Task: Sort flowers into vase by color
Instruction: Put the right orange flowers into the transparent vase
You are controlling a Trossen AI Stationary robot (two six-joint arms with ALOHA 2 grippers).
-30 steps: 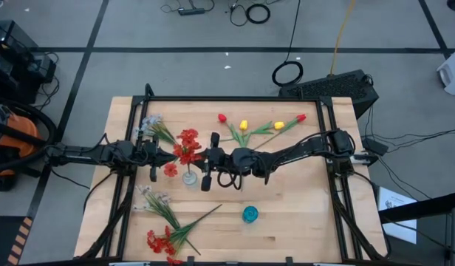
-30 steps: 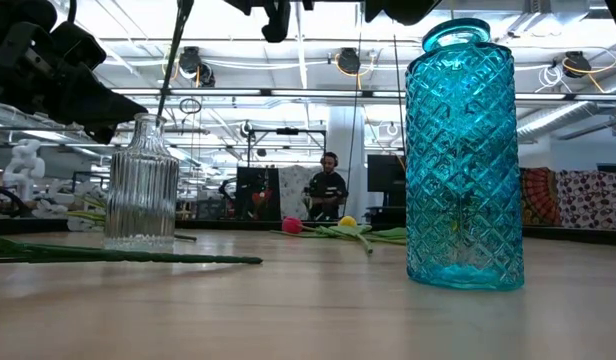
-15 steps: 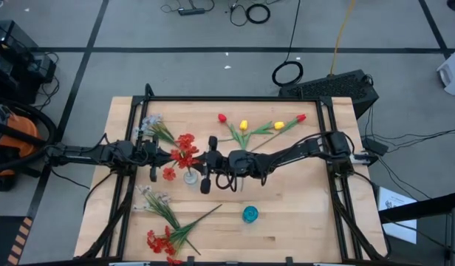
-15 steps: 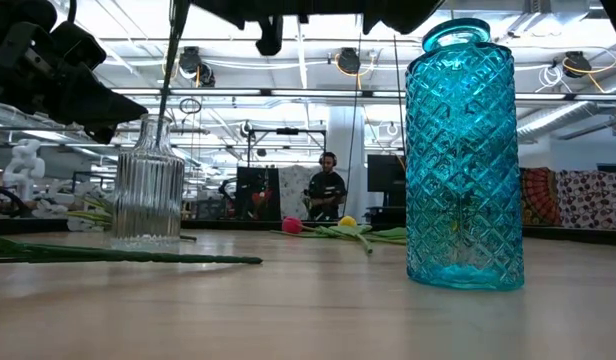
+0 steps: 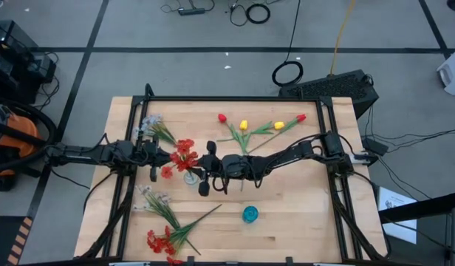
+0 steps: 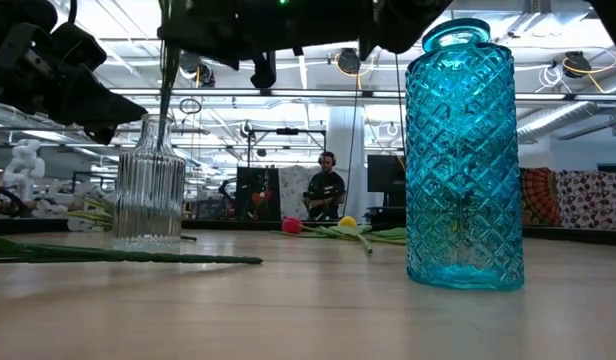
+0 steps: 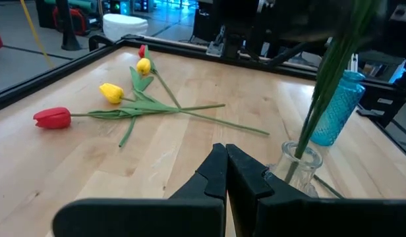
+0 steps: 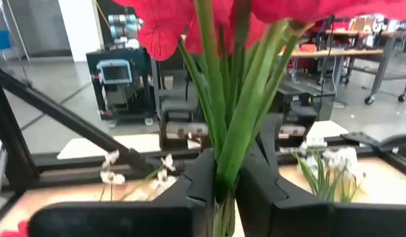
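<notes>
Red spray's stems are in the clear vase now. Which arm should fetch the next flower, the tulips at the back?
Probably the right. Its hand is at the red spray over the clear vase, and the tulips lie on its side. The left hand is shut, waiting beside the vase.

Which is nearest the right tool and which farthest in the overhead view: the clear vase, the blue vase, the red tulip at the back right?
From the right tool:
1. Clear vase, just beside it, under the red blossoms.
2. Blue vase, toward the front of the table, to the right.
3. Red tulip, far back right corner.
</notes>
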